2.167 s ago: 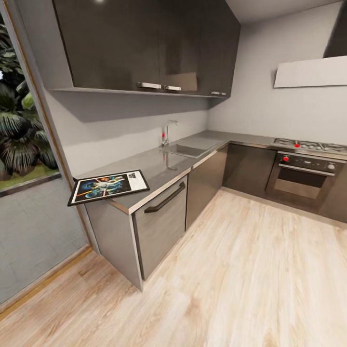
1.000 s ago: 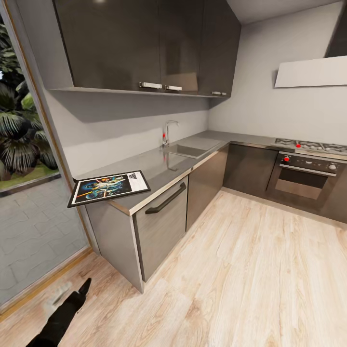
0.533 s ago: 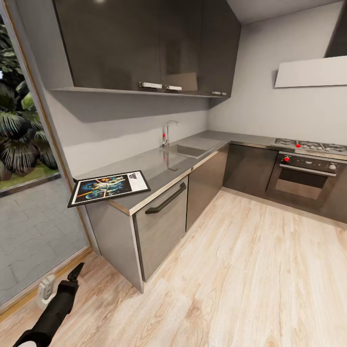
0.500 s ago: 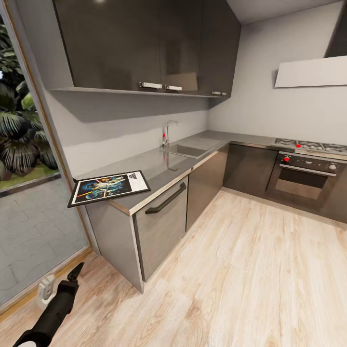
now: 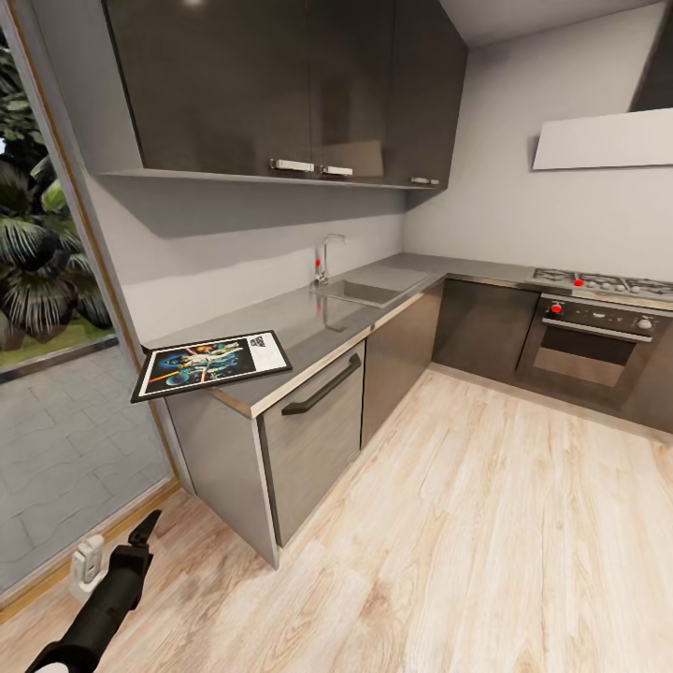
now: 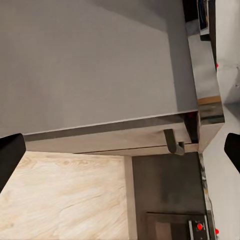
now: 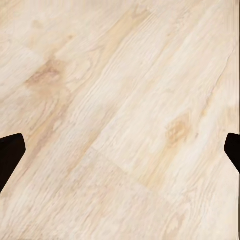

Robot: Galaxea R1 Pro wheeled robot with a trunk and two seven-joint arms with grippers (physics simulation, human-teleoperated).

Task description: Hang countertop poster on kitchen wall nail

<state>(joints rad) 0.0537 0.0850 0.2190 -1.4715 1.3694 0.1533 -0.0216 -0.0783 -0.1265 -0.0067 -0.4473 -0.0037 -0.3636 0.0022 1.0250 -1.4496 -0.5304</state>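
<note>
The black-framed Star Wars poster (image 5: 210, 362) lies flat on the near left end of the grey kitchen countertop (image 5: 308, 322), its left corner hanging past the edge. My left gripper (image 5: 117, 547) is low at the bottom left, well below and in front of the poster, over the wooden floor. It is open, and in the left wrist view its fingertips (image 6: 10, 160) stand wide apart, facing the cabinet side. My right gripper (image 7: 120, 155) is open over bare floor planks.
A steel sink (image 5: 369, 292) with a tap (image 5: 322, 257) sits further along the counter. An oven (image 5: 589, 341) and hob (image 5: 598, 280) stand at the right. Dark upper cabinets (image 5: 280, 84) hang over the counter. A glass wall (image 5: 47, 374) runs along the left. Open wooden floor (image 5: 449, 523) spreads in front.
My left arm has come up into the head view at the bottom left and reached forward; over the last half second it has barely moved. The poster has stayed put.
</note>
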